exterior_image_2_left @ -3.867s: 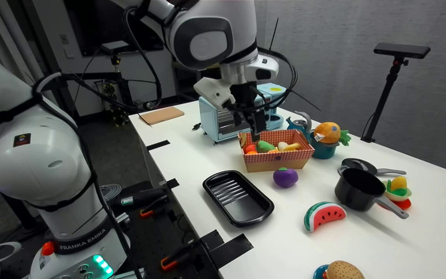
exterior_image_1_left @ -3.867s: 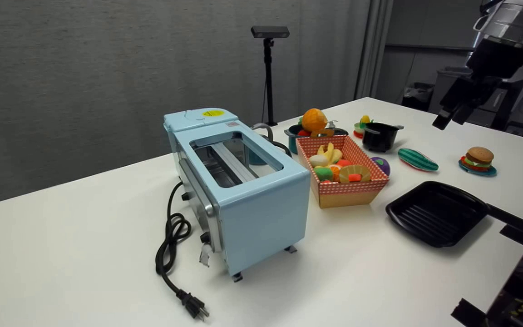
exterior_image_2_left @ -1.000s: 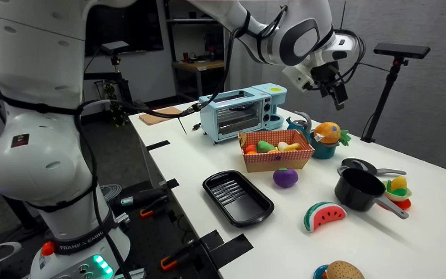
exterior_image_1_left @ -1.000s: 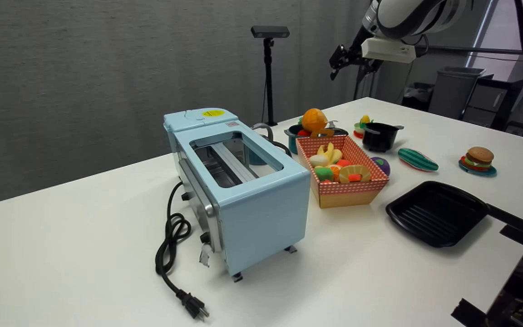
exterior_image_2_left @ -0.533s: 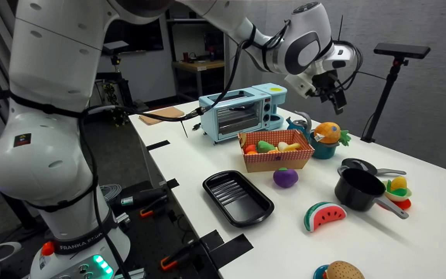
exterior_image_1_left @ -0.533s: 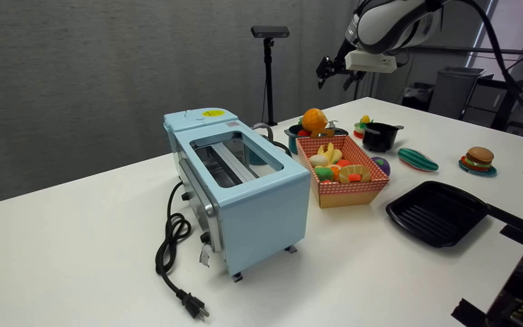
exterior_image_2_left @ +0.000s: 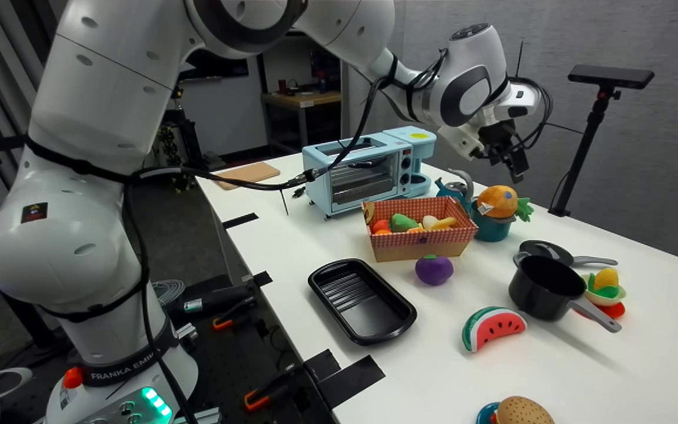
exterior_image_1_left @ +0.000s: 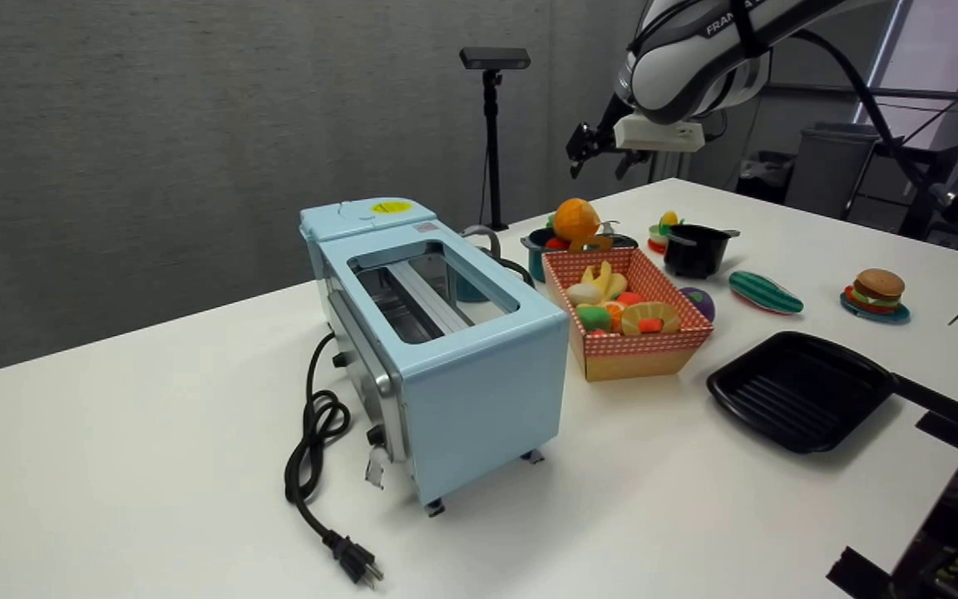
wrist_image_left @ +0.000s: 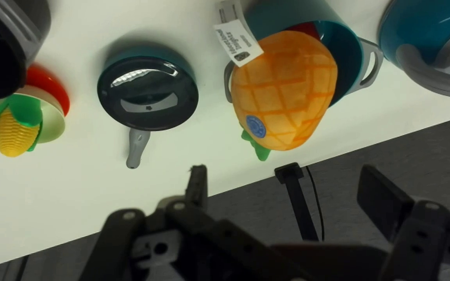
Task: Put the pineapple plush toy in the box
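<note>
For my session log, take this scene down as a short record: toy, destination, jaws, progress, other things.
Item: pineapple plush toy, atop the teal pot, partly covering its opening
Destination: red-checked box, open-topped, holding toy food
Jaws: open, holding nothing
Progress: not in the box yet
Also present: purple toy, black grill pan, light-blue toaster

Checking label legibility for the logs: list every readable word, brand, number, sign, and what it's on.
"Educational Insights": white tag on the pineapple plush toy, wrist view.
"FRANKA EMI…": robot base band, in an exterior view; end hidden.
"FRAN…": arm link, in an exterior view; rest partly covered.
Too small or blurred: tag's fine print, toy's blue patch, yellow sticker and pale label on the toaster, dark label on the robot's shoulder.
No readable numbers.
</note>
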{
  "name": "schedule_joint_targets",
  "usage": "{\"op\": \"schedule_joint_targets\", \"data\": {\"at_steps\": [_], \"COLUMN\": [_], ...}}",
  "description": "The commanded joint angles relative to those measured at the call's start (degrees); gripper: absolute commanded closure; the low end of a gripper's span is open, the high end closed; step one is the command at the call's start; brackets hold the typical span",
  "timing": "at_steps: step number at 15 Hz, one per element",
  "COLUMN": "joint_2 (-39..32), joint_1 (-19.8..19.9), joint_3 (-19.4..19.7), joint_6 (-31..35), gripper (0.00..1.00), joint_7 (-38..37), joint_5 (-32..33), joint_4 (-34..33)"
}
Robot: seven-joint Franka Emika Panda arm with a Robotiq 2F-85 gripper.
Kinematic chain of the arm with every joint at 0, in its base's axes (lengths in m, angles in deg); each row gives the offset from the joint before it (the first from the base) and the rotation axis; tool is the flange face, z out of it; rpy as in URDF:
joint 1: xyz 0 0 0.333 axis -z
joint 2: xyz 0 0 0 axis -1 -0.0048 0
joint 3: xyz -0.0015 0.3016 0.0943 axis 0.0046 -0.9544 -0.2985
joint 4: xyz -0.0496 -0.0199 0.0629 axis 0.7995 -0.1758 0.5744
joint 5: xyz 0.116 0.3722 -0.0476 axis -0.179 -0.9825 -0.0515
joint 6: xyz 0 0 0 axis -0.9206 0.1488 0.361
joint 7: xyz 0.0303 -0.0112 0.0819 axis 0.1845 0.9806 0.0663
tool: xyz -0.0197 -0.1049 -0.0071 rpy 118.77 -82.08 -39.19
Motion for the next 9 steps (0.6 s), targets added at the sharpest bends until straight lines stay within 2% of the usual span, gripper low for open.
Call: {"op": "schedule_joint_targets", "data": {"at_steps": [1,9], "joint_2": [-3.62,-10.58], "joint_1": [-1.37,-3.37], "joint_3": [2.01,5.62], "joint_6": [-2.91,-4.14], "gripper": [0.0,0.0], "joint_7": [-1.47,-2.85], "joint_5": [1.07,2.81], "joint_4": [-5.22,-10.99]}}
